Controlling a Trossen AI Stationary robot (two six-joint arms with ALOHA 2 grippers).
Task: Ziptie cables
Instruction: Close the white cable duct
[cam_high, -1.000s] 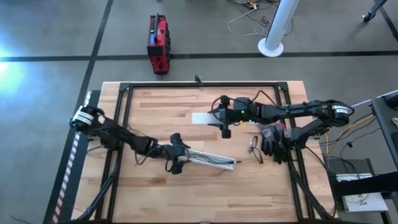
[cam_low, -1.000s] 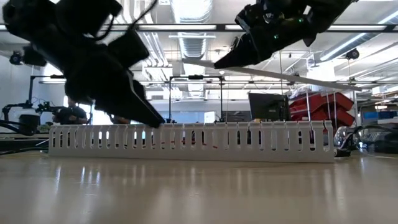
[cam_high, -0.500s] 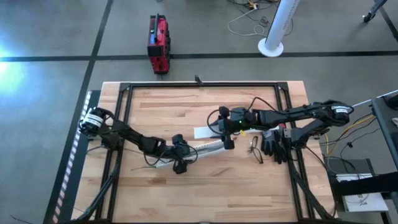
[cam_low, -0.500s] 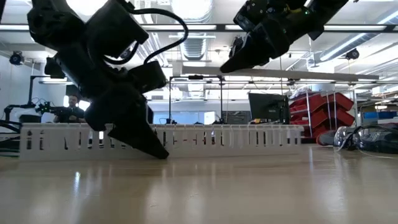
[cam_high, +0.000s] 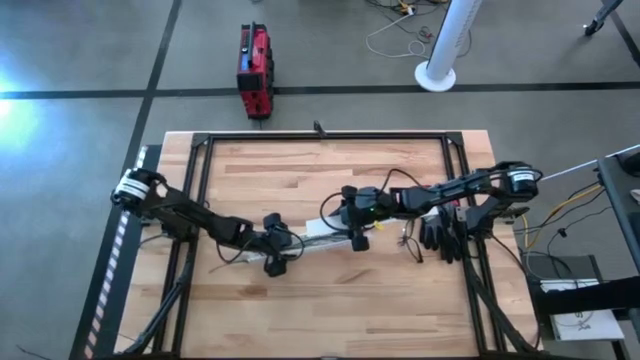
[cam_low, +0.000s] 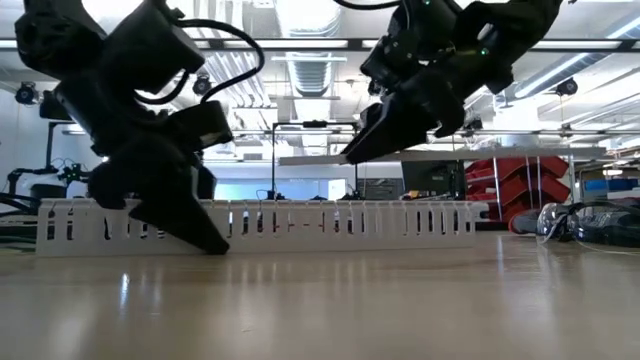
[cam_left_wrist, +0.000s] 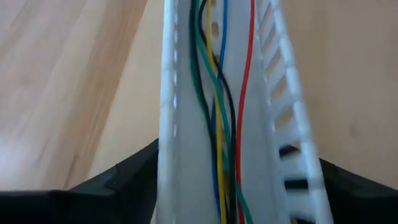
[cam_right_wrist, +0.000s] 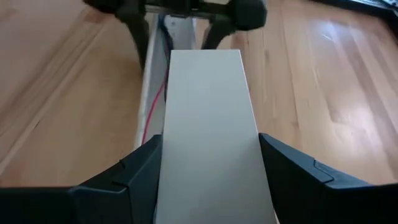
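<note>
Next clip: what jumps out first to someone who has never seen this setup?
Mid-table, the left gripper clamps a white slotted cable duct holding colored wires. Above it, the right gripper holds a flat white cover strip roughly lined up over the duct. Black gloves lie by the table's right edge.

Wires (cam_left_wrist: 219, 124) lie in the slotted duct (cam_low: 300, 222), with the flat cover (cam_right_wrist: 208, 130) held above it.

High cam looks straight down on the whole bench (cam_high: 300, 170); low cam sits at bench-top level, facing the room. Both wrist cams are super close, and all four catch the slotted cable duct (cam_low: 300, 222).
</note>
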